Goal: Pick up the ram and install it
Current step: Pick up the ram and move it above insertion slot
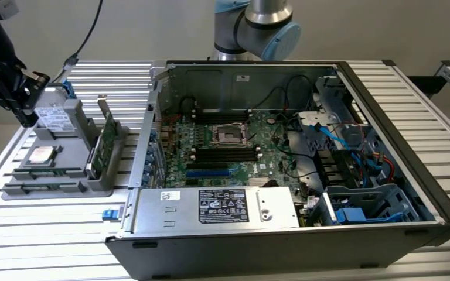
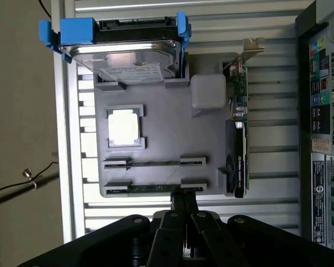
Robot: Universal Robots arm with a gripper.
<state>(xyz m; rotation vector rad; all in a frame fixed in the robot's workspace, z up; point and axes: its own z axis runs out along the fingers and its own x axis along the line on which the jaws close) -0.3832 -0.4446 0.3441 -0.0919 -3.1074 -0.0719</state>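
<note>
Two ram sticks lie on edge in slots of the grey holder tray [image 2: 172,133]: one ram stick [image 2: 153,163] nearer the tray's middle, the other ram stick [image 2: 153,188] along its edge. In the exterior view they show as thin green strips [image 1: 47,173] at the tray's front. My gripper [image 2: 183,196] hangs above the tray with its black fingers pressed together and nothing between them; their tips sit over the edge-side stick. The gripper [image 1: 26,117] appears high at the exterior view's left. The motherboard [image 1: 209,149] with black slots [image 1: 223,153] lies inside the open case.
The tray also carries a silver processor chip [image 2: 124,124], a wider green expansion card [image 2: 239,139] standing on edge, and a hard drive [image 2: 128,55] in blue brackets. The open computer case [image 1: 381,134] fills the table's middle and right, with cables and drive cages inside.
</note>
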